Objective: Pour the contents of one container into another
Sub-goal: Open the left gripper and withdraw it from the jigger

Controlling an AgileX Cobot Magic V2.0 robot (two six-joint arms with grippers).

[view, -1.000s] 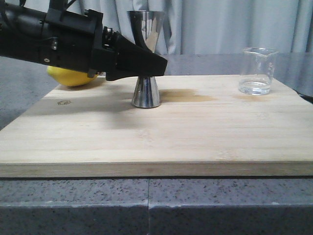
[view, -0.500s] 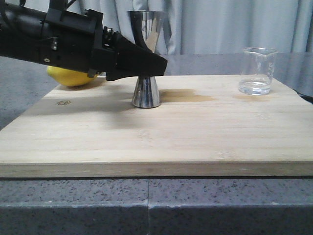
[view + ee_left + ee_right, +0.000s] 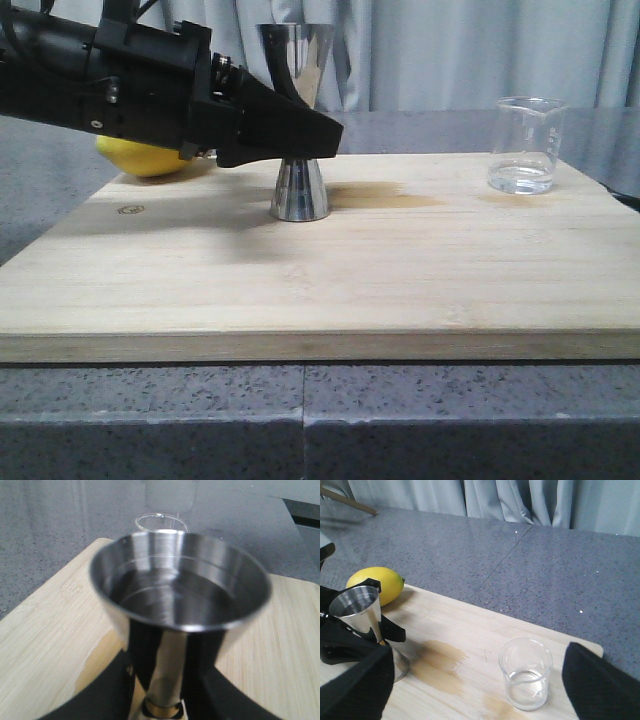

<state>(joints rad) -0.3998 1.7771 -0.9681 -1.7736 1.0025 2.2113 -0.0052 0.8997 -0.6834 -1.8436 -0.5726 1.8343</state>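
- Now the steel jigger (image 3: 298, 120) stands upright on the bamboo board (image 3: 330, 290), toward the back and left of the middle; its waist is hidden in the front view behind the left gripper (image 3: 322, 134).
- From the left wrist view, the two black fingers (image 3: 107, 690) lie on each side of the jigger's gold waist band (image 3: 161, 711), very close to the stem. If they really press on it I cannot tell, because the contact is at the very edge of the picture.
- The upper cup of the jigger (image 3: 180, 587) is open to the camera; its inside is shiny and dark, and whether there is liquid in it is not clear.
- The glass beaker (image 3: 527, 145) stands upright near the back right corner of the board, well apart from the jigger. A little clear liquid lies in its bottom.
- A lemon (image 3: 145, 158) rests at the back left corner of the board, partly hidden by the left arm.
- A darker wet-looking stain (image 3: 385, 196) is on the wood just to the right of the jigger's base, and a weaker one is near the beaker.
- The right gripper (image 3: 480, 690) is above the board, with the beaker (image 3: 526, 672) between its black fingers (image 3: 597, 685) in the wrist view; the fingers are far apart and hold nothing.
- Behind the board there is a grey speckled tabletop (image 3: 520, 565) and a pale curtain (image 3: 450, 50).
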